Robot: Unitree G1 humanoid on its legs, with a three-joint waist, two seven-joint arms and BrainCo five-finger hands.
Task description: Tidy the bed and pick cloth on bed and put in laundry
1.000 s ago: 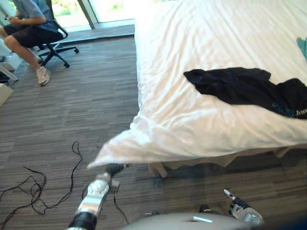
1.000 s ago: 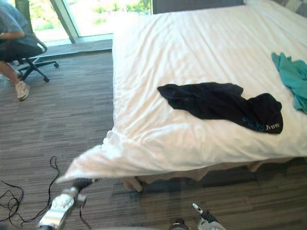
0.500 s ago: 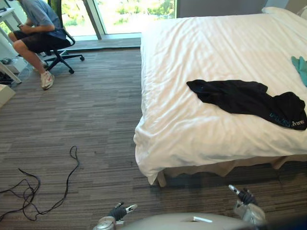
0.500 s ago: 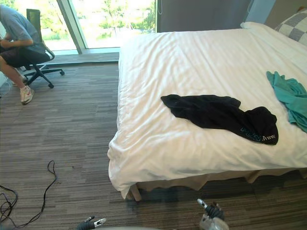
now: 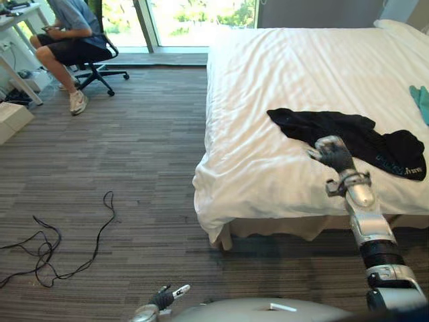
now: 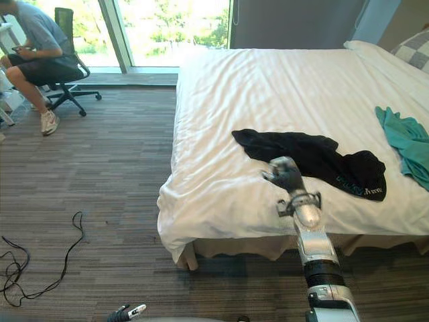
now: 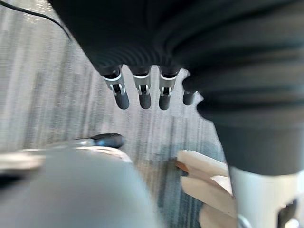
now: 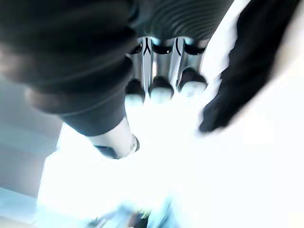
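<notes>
Right hand (image 6: pixel 285 174) is out over the bed (image 6: pixel 268 87), the arm crossing the near edge and the white sheet that hangs off it. The hand sits at the near edge of the black cloth (image 6: pixel 315 151) and hides a little of the cloth's border; whether it touches or hovers cannot be told. In the right wrist view its fingers (image 8: pixel 161 88) run side by side and are curled closed, with the thumb (image 8: pixel 114 140) set apart. They hold nothing, and the dark cloth lies just past the tips on the white sheet. The black cloth is crumpled and stretched along the near half of the bed, from about the middle toward the right side. A teal cloth (image 6: pixel 405 137) lies farther on, at the bed's right edge and apart from the black one. A checked pillow (image 6: pixel 412 50) is at the far right corner. Left hand (image 5: pixel 166 296) is low over the striped carpet (image 6: pixel 100 174), well short of the bed's near left corner, its fingers (image 7: pixel 142 92) straight in a row and empty. Off the far left, near the window (image 6: pixel 167 27), a person (image 6: pixel 30 43) sits on an office chair (image 6: pixel 65 20) at a white desk (image 5: pixel 13 20), well away from the bed.
</notes>
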